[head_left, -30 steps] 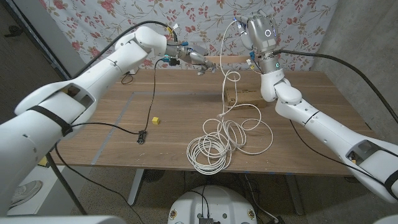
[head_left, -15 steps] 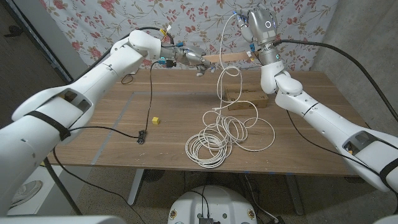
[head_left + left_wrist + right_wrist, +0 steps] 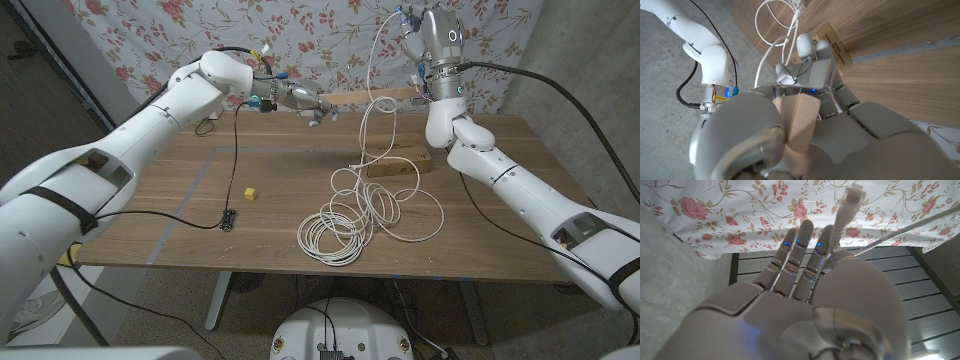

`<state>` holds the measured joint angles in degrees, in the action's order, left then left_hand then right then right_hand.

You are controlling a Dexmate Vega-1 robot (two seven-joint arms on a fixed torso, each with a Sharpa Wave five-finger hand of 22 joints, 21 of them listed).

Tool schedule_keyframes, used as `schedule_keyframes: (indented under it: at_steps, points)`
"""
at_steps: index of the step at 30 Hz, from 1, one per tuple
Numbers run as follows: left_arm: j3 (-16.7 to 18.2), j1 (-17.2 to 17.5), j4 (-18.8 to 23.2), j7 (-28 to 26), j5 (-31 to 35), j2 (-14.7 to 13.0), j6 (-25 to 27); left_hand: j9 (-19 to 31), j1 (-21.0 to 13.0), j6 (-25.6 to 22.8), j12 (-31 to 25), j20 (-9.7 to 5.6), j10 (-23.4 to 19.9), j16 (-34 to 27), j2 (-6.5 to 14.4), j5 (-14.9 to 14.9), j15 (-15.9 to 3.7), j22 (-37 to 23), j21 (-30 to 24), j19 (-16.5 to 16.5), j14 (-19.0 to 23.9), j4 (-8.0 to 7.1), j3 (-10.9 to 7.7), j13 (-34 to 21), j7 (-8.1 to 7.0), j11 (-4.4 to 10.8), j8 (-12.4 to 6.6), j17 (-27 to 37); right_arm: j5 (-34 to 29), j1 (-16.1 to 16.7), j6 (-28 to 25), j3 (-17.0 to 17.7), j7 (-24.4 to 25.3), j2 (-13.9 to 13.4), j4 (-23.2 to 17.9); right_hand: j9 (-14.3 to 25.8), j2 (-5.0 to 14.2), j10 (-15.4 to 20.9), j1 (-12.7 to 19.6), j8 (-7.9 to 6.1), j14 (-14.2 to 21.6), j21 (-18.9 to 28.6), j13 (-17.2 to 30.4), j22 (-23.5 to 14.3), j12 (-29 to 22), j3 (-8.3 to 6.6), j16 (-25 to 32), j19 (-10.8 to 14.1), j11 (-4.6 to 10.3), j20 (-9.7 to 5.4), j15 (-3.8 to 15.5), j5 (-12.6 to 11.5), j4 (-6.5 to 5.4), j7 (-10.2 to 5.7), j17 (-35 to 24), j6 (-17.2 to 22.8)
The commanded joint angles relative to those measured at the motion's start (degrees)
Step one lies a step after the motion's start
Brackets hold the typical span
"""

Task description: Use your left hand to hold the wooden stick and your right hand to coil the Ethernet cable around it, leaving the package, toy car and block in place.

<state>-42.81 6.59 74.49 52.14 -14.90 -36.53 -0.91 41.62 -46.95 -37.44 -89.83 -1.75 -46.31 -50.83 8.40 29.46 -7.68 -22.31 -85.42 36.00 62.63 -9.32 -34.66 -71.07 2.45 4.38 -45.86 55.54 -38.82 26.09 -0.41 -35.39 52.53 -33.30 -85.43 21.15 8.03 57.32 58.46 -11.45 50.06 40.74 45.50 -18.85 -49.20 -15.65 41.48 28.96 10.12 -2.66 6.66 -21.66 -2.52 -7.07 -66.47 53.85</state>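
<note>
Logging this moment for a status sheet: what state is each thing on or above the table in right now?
wooden stick: held level above the table by the left hand
Ethernet cable: one end lifted by the right hand, the rest coiled loosely on the table
package: lying flat, under cable strands
block: resting untouched
toy car: resting untouched

package print: dark lines of text on the brown face, too small and skewed to read
package from head view: no legible marking
robot arms and hands: no readable lettering
</note>
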Motion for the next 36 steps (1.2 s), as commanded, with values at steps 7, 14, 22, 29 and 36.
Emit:
schedule_keyframes:
  at_steps: [7, 14, 22, 29, 36]
  points:
    - [-0.26, -2.07, -4.66, 2.97, -1.33, 2.81, -4.07, -0.17, 0.44, -0.17, -0.33, -0.02, -0.31, -31.13, 0.29, 0.36, -2.16, -0.02, -0.89, -0.56, -1.72, 0.11, -0.61, -0.21, 0.11, -0.35, -0.48, 14.94, -1.01, -2.80, -2.91, -1.00, -3.65, 0.32, 3.96, 0.14, 0.77, -0.24, 1.22, -0.18, 0.66, 0.52, 0.26, 0.25, -0.60, -0.13, -0.46, -0.23, 0.12, -5.85, 5.91, -0.46, -0.41, 2.13, -0.69, 7.14]
    - [0.38, -1.19, -3.17, 3.81, -2.67, 1.74, -3.61, -0.24, 0.49, -0.04, -0.35, -0.03, -0.37, -31.29, 0.28, 0.38, -2.18, 0.23, -1.03, -0.60, -1.83, 0.10, -0.67, -0.21, 0.04, -0.36, -0.56, 14.95, -1.16, -7.25, -5.44, -3.57, -8.48, 1.40, 9.15, -0.07, 0.65, -0.40, 1.24, 0.00, 0.65, 0.68, 0.21, 0.44, -0.58, -0.01, -0.64, -0.37, 0.19, -5.95, 5.90, -0.50, -0.56, 2.02, -1.02, 7.11]
    - [1.57, 0.21, -0.98, 3.78, -4.09, 0.03, -3.07, -0.40, 0.54, 0.04, -0.34, 0.00, -0.32, -31.56, 0.29, 0.39, -2.23, 0.45, -1.33, -0.56, -1.84, 0.10, -0.74, -0.22, 0.01, -0.42, -0.67, 14.94, 0.80, -11.87, -9.63, -6.30, -14.94, 2.98, 16.40, -0.14, 0.54, -0.48, 1.29, 0.15, 0.51, 0.96, -0.27, 0.80, -0.37, 0.17, -1.04, -0.53, 0.01, -6.05, 5.90, -0.61, -0.84, 1.89, -1.46, 6.87]
    - [2.94, 1.51, 0.23, 3.71, -5.78, -1.22, -3.27, -0.45, 0.60, 0.11, -0.32, -0.07, -0.27, -31.77, 0.30, 0.38, -2.20, 0.57, -1.53, -0.74, -1.90, 0.09, -0.80, -0.22, 0.08, -0.37, -0.82, 14.93, 3.38, -13.53, -13.02, -7.69, -18.20, 2.89, 20.09, -0.18, 0.48, -0.57, 1.39, 0.18, 0.29, 1.10, -0.37, 1.04, -0.35, 0.26, -1.38, -0.71, -0.04, -6.11, 5.92, -0.70, -0.97, 1.80, -1.66, 6.81]
    - [5.27, 3.27, 0.67, 1.76, -7.77, -1.77, -5.57, -0.58, 0.67, -0.03, -0.32, -0.01, -0.16, -31.92, 0.27, 0.38, -2.30, 0.64, -1.75, -0.84, -2.03, 0.08, -0.83, -0.23, 0.02, -0.42, -0.99, 14.94, 4.76, -12.89, -16.35, -8.77, -21.92, 0.93, 18.59, -0.12, 0.53, -0.78, 1.52, 0.19, 0.18, 1.30, -0.62, 1.37, -0.22, 0.34, -1.78, -0.89, 0.00, -6.08, 5.92, -0.83, -1.18, 1.70, -1.83, 6.65]
